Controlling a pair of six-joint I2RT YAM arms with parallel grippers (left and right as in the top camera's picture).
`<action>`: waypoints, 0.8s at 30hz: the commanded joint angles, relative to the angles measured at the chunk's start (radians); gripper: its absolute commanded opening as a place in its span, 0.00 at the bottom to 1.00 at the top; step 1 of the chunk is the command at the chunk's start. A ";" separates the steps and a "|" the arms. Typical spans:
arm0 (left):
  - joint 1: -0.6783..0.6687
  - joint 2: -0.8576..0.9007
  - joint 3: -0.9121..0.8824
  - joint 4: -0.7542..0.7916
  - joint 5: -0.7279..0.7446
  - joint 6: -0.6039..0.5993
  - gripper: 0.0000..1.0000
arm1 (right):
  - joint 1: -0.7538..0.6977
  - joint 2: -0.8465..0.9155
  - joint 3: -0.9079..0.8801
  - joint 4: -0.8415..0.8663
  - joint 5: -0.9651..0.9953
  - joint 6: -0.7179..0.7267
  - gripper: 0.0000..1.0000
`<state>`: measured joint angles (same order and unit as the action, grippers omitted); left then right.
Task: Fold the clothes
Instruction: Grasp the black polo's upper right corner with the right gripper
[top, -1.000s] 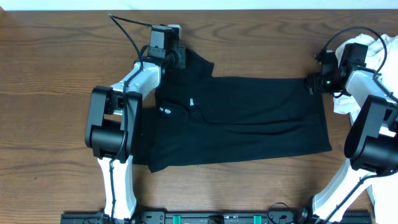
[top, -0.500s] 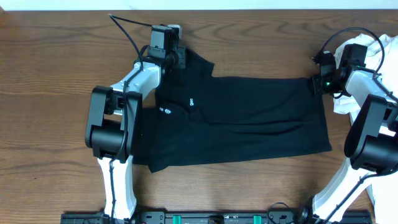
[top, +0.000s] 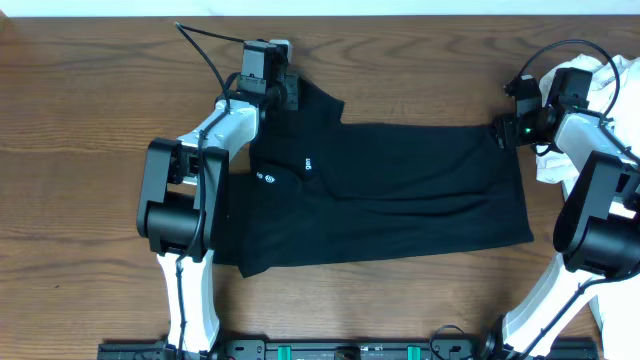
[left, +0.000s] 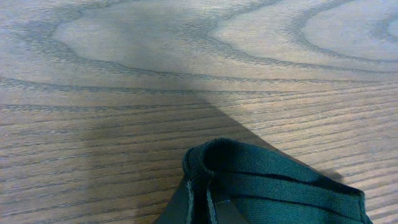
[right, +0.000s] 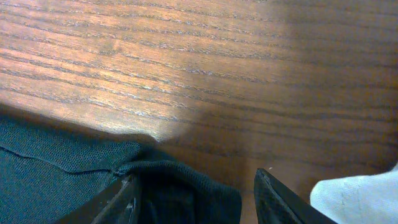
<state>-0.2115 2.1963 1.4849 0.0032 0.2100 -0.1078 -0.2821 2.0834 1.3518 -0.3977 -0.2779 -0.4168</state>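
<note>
The black shirt (top: 400, 190) lies spread flat on the wooden table (top: 80, 150), its length running across the table. Two small white logos (top: 308, 162) show on its left part.

The left gripper (top: 283, 92) sits at the shirt's far left corner. Its jaws are closed tight, and in the left wrist view a folded ridge of the fabric (left: 249, 174) bunches up right at the fingers (left: 199, 208), pinched between them.

The right gripper (top: 505, 132) is at the shirt's far right corner. In the right wrist view its fingers (right: 121, 202) stand well apart, with the shirt's hemmed corner (right: 180, 183) lying loose between them and not clamped.

A white garment (top: 590, 80) is heaped just past the shirt's right edge, beside the right arm.
</note>
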 joint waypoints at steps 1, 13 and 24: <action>0.006 -0.027 -0.003 -0.003 -0.024 0.006 0.06 | 0.002 0.023 0.002 0.003 -0.007 -0.013 0.56; 0.005 -0.027 -0.003 -0.048 -0.023 0.006 0.06 | -0.010 -0.015 0.025 -0.004 -0.089 -0.063 0.99; 0.005 -0.027 -0.003 -0.051 -0.023 0.006 0.06 | -0.022 -0.140 0.043 -0.061 -0.157 -0.059 0.99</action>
<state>-0.2111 2.1963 1.4849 -0.0452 0.2020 -0.1074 -0.2878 2.0304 1.3609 -0.4568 -0.3820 -0.4694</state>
